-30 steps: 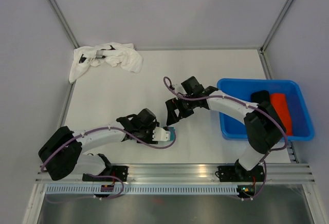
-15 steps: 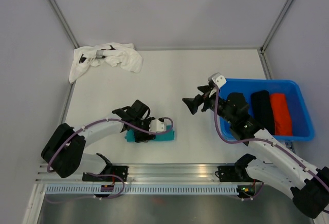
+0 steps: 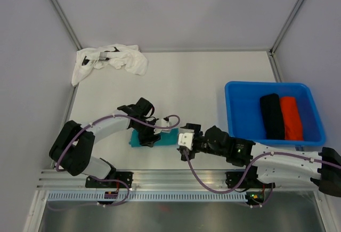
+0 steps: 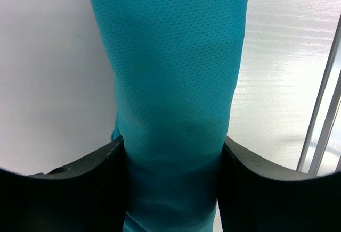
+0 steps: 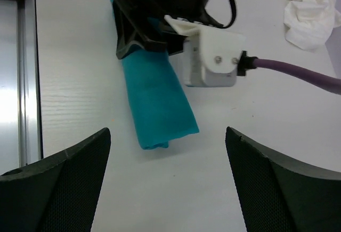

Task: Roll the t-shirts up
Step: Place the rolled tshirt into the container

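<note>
Currently the left gripper (image 4: 171, 149) is clamped around the rolled teal t-shirt (image 3: 167, 137), which lies on the table (image 3: 202, 77) at lower centre of the top view. Right gripper (image 5: 168, 157) is spread wide just off the roll's right end, not touching it. White t-shirt (image 3: 113, 59) lies crumpled at upper left.
</note>
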Available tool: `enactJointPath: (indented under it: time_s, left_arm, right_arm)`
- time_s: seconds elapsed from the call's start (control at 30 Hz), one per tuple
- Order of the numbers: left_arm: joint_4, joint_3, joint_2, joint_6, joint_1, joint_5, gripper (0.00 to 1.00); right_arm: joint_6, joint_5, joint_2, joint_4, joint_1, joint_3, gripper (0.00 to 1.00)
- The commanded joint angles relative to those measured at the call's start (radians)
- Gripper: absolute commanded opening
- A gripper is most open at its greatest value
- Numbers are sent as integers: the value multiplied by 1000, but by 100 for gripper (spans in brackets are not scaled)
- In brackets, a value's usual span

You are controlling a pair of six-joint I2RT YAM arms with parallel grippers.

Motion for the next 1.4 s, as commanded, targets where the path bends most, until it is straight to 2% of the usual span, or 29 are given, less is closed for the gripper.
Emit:
enactJointPath:
  time_s: [0.0,0.07,0.27,0.43,0.83,0.9,0.93,0.97,1.0,1.17,1.23,1.37]
  left_arm:
    - [-36,25,14,29,12,54,62]
    - [-41,34,9,26,12,57,63]
    - [-64,57,16,23,10,79,64]
    - [-70,46,31,31,10,77,63]
    - [-82,57,49,42,12,106,62]
    - [-90,58,49,42,12,108,63]
    - [-93,57,46,48,12,109,63]
    - [-99,55,45,51,12,109,63]
    - [-101,52,42,52,12,112,62]
    - [-121,46,20,62,18,117,66]
    - [-128,51,14,54,33,122,73]
    - [-150,69,-20,28,59,120,79]
  right_arm:
    - [-111,168,74,-24,113,0,93]
    - [-117,167,179,6,150,3,98]
    - [-151,244,381,183,161,27,98]
    - [-167,299,456,233,154,38,98]
    - [-253,357,617,210,154,109,98]
    - [-249,353,646,184,154,130,86]
    - [-241,350,655,155,149,138,77]
    - [-235,344,663,143,146,146,59]
    - [-232,328,660,134,138,144,55]
    - [-195,285,626,60,106,141,42]
    - [-180,272,608,25,95,143,41]
    - [-94,219,573,-71,78,175,38]
